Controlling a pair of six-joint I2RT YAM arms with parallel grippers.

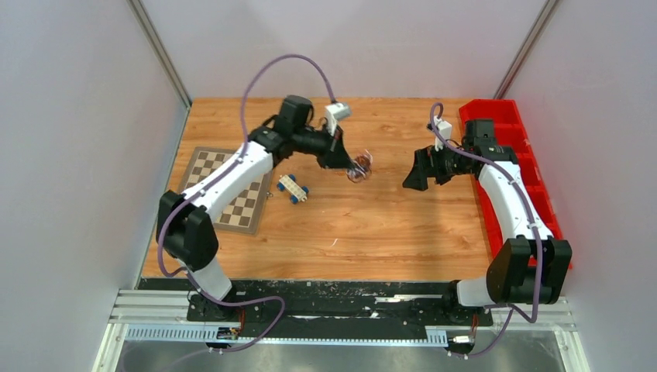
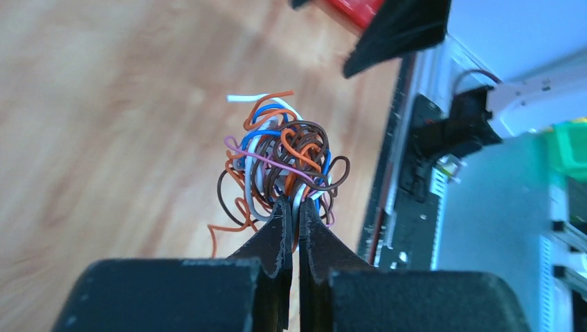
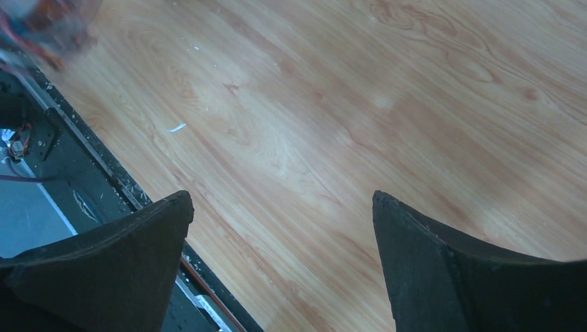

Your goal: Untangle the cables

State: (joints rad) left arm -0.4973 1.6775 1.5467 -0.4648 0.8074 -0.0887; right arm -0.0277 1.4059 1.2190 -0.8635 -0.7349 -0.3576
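The cables (image 2: 284,155) are a small knot of thin brown, orange, blue, white and purple wires. My left gripper (image 2: 295,207) is shut on the near edge of that knot, with a few strands pinched between its fingertips. Seen from above, the cables (image 1: 361,167) hang at the tip of the left gripper (image 1: 346,161) over the middle of the wooden table. My right gripper (image 1: 409,183) stands open a short way to the right of the knot, apart from it. In the right wrist view, the right gripper (image 3: 282,202) has only bare wood between its fingers, and the cables (image 3: 41,28) blur in the top left corner.
A small toy car with blue wheels (image 1: 293,188) lies left of centre. A chessboard mat (image 1: 232,190) lies under the left arm. A red bin (image 1: 515,151) lines the table's right edge. A black rail (image 3: 83,180) borders the near edge.
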